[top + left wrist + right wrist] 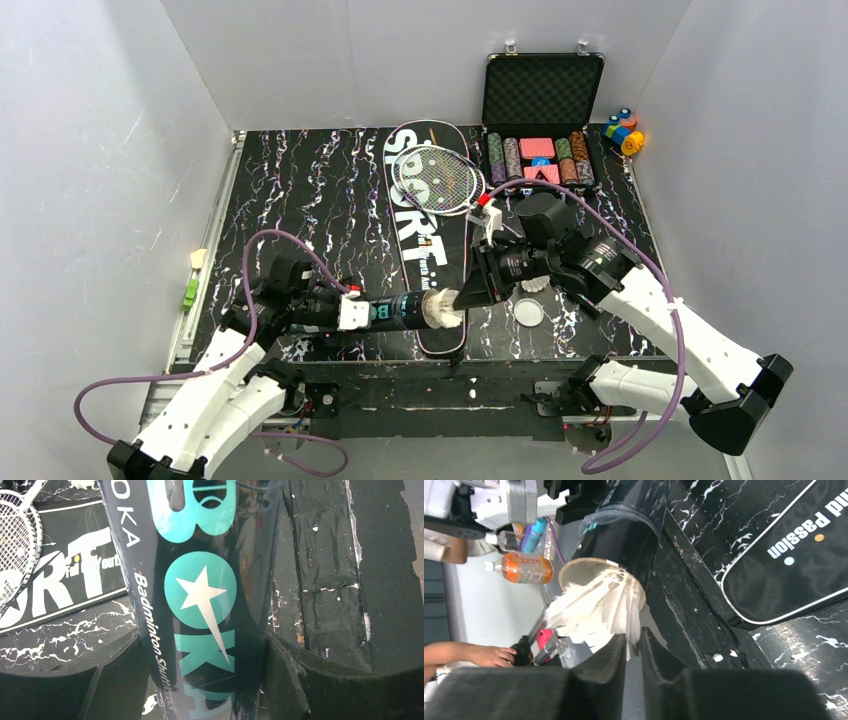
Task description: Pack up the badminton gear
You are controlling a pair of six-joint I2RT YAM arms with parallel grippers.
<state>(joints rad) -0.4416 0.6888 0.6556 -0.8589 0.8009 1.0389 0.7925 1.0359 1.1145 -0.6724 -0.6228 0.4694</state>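
Observation:
My left gripper point(352, 312) point(200, 652) is shut on the long black tube point(400, 310) point(200, 580) and holds it level over the near table edge, open mouth to the right. A white feather shuttlecock point(443, 308) point(594, 605) sticks halfway out of the tube's mouth point(624, 525). My right gripper point(470, 295) point(633, 640) is shut on that shuttlecock's feather edge. The round lid point(528, 313) lies on the table under my right arm. Two rackets point(440, 170) rest on the black "SPORT" bag point(415, 235) point(794, 555).
An open black case of poker chips point(540, 150) stands at the back right, with small coloured blocks point(625, 130) beside it. A small white object point(535, 284) lies next to my right wrist. White walls close in three sides.

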